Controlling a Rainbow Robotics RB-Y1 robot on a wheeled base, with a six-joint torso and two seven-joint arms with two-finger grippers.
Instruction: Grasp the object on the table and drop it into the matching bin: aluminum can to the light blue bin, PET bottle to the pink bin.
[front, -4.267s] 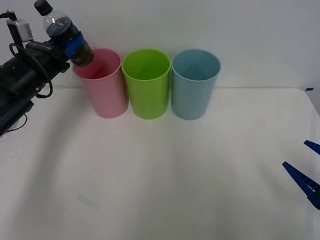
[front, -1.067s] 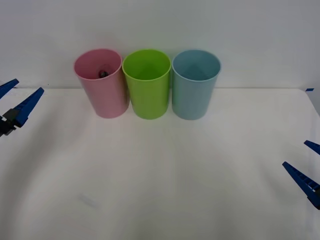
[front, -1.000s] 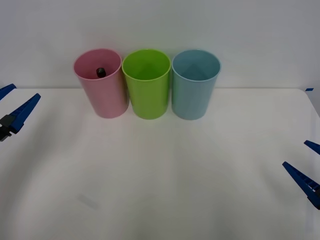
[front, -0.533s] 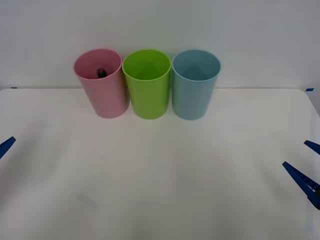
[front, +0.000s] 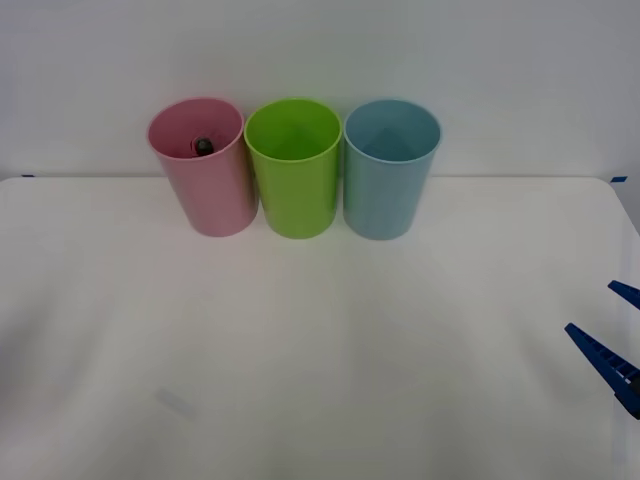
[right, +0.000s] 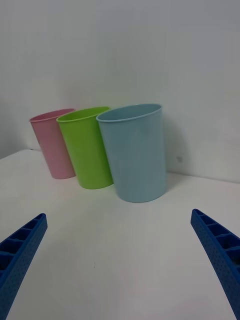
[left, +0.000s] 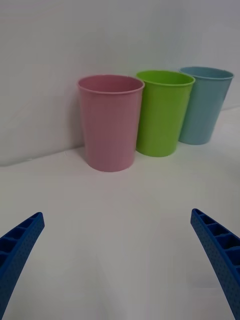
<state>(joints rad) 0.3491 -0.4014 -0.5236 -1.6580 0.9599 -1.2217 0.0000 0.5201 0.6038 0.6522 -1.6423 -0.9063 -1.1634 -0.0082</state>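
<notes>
The small clear plastic PET bottle (front: 203, 146) now sits inside the tall pink plastic bin (front: 212, 190) at far left; the left gripper (left: 117, 260) has pulled back, fingers spread and empty, so the drop looks done.

Green bin (front: 293, 165) upright at the back, bare white wall (front: 500, 60) behind it

Table (front: 320, 350) wide open up front; only pink bin (front: 203, 170), green bin (front: 293, 167), light blue bin (front: 390, 167) block the far edge.
</notes>
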